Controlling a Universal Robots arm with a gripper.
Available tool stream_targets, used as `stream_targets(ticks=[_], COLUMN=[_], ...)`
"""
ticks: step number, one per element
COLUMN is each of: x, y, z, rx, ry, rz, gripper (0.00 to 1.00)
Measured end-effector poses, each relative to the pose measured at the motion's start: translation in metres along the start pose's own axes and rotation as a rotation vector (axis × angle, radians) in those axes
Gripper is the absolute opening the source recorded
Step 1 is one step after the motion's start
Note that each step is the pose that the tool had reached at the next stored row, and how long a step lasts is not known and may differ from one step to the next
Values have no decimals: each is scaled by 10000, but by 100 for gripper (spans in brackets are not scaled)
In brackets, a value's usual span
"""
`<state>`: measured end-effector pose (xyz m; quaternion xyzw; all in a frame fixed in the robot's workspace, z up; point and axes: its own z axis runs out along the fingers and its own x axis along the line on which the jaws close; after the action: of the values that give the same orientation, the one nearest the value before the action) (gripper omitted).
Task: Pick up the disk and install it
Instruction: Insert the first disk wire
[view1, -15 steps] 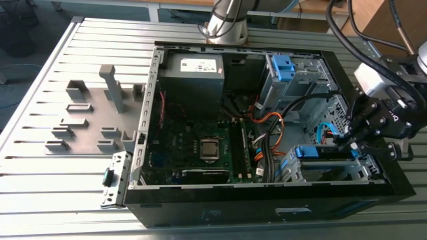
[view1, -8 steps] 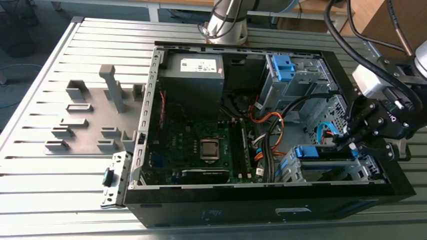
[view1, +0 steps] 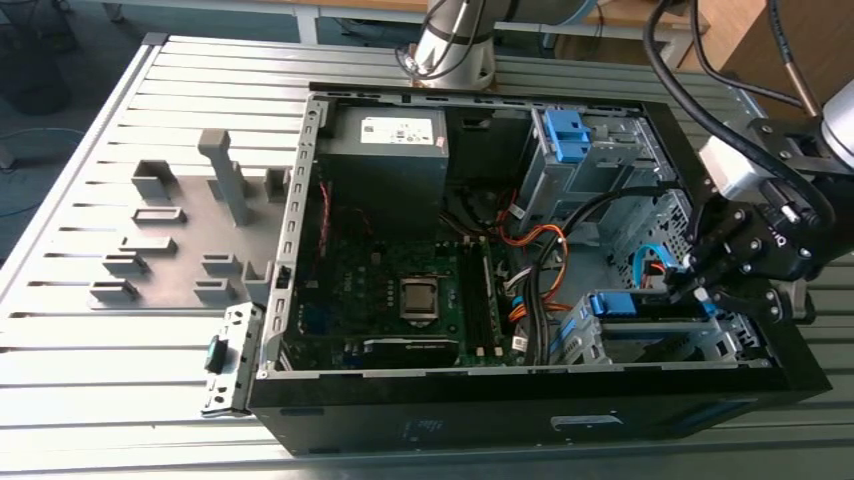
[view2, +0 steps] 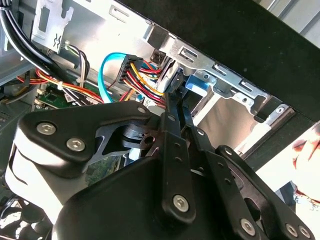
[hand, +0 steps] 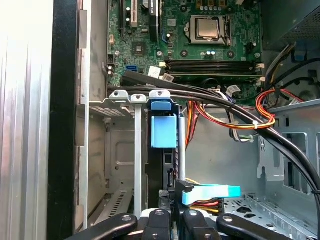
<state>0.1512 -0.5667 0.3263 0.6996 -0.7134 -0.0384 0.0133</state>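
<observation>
The disk (view1: 621, 304) sits on edge in the lower drive cage of the open computer case (view1: 534, 415), its blue carrier bracket (hand: 163, 131) facing up out of the slot. My gripper (view1: 678, 290) hangs inside the case, just to the exterior view's right of the disk. In the second wrist view its black fingers (view2: 171, 125) lie close together, shut, their tips at the disk's silver end (view2: 169, 77). I cannot tell whether they touch it. In the first wrist view the gripper (hand: 172, 216) is beside a blue cable (hand: 212, 192) at the disk's end.
Orange, red and black cables (view1: 541, 250) cross between the motherboard (view1: 418, 298) and the drive cages. A grey power supply (view1: 387, 150) and an upper cage with a blue latch (view1: 567, 135) sit at the back. A grey fixture (view1: 174, 230) lies on the slatted table. A hand (view2: 307, 160) shows beyond the case wall.
</observation>
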Motion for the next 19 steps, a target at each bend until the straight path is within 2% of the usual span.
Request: stream_targets(ticks=[2, 3, 4, 7, 8, 11, 14, 16, 18, 19], x=[-1, 0, 0, 0, 0, -4, -12, -11, -12, -12], y=[-1, -1, 0, 0, 1, 9, 10, 10, 7, -8], z=[12, 12, 9, 3, -8, -125, -138, -139, -139, -138], rx=[0, 0, 0, 1, 1, 0, 1, 1, -4, -31], ry=[-26, -20, -13, -1, 1, -6, -11, -12, -22, -35], rz=[-1, -1, -1, 0, 0, 0, -1, -1, -3, -4], gripper=[18, 18, 24, 24, 24, 24, 24, 22, 11, 11])
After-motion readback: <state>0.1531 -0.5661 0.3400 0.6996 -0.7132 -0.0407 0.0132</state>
